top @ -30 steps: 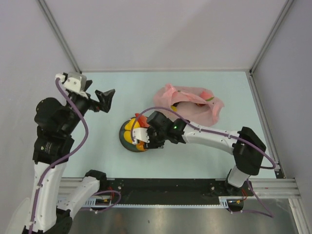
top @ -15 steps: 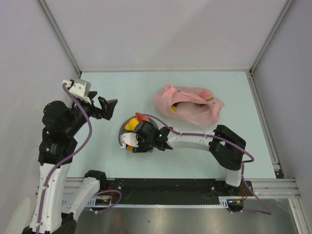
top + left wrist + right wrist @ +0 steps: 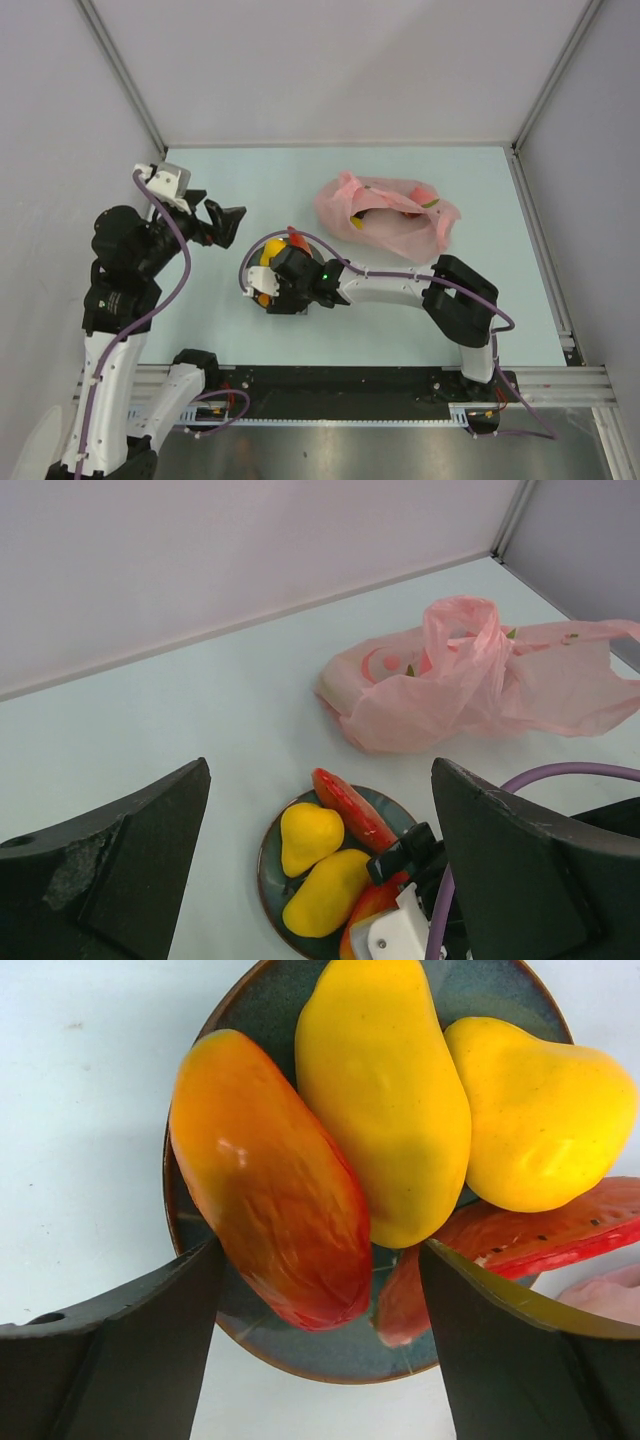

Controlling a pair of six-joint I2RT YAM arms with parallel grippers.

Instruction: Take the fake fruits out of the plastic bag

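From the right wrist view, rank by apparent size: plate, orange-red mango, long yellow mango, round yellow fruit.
1. plate
2. orange-red mango and long yellow mango: too alike to rank
3. round yellow fruit: smallest

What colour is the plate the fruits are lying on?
The plate is a dark blue-green, clearest in the right wrist view.

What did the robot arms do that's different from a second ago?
The right gripper slid left over the plate and opened. It let go of the red-orange mango, which now lies on the plate beside the yellow fruits. The left gripper drifted a little toward the plate, open and empty. The plastic bag stayed where it was.
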